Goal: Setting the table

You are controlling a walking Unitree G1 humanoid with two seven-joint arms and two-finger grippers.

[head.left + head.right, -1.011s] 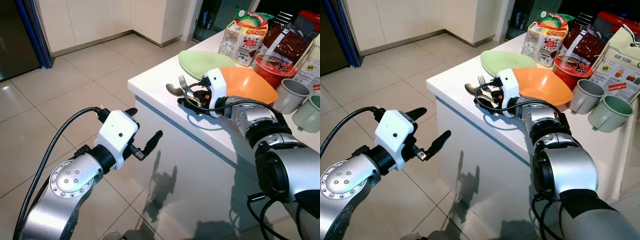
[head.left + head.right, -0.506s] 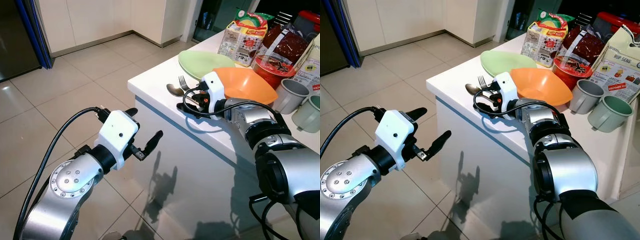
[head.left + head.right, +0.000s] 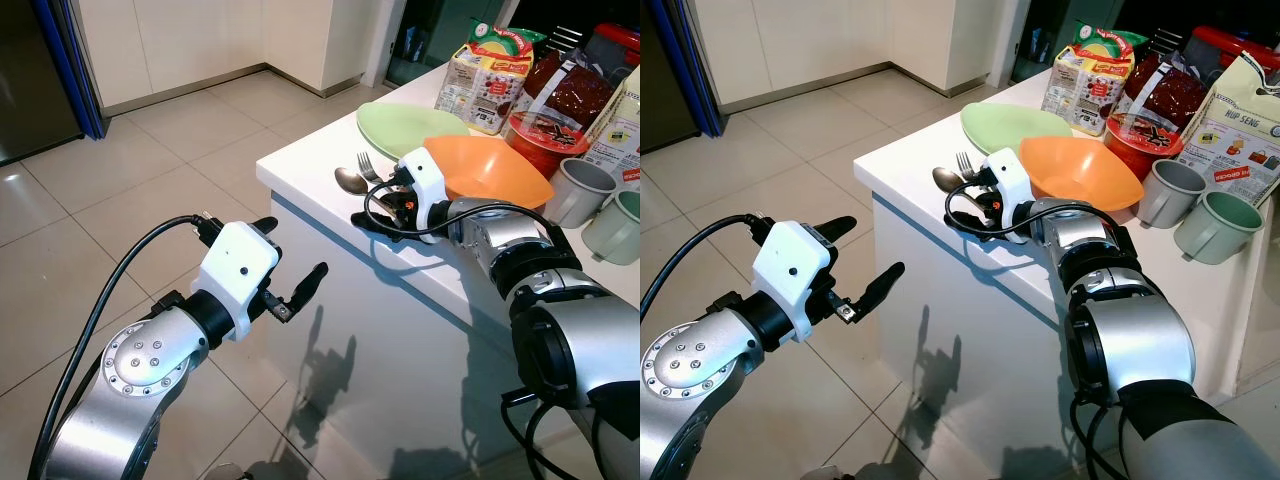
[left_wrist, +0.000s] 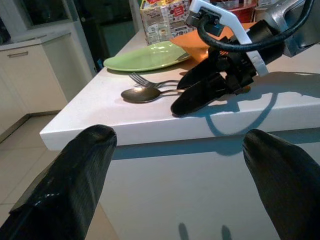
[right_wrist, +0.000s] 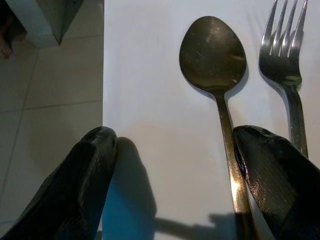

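A metal spoon (image 5: 212, 55) and a fork (image 5: 282, 55) lie side by side near the corner of the white counter (image 3: 300, 165). Behind them sit a light green plate (image 3: 405, 125) and an orange bowl (image 3: 495, 170). My right gripper (image 3: 370, 212) rests low on the counter at the cutlery's handles, open. The spoon's handle runs close beside one of its fingers (image 5: 277, 165), and nothing is held. My left gripper (image 3: 294, 245) hangs open in the air over the floor, off the counter's corner and facing it.
At the back right of the counter stand a grey cup (image 3: 580, 190), a green cup (image 3: 620, 225), a red tub (image 3: 540, 135) and several food packets (image 3: 490, 75). Tiled floor (image 3: 150, 170) spreads to the left, with a dark appliance (image 3: 35, 70) at the far left.
My right gripper has slid a little along the counter towards the spoon and fork and sits lower. The left arm has hardly moved.
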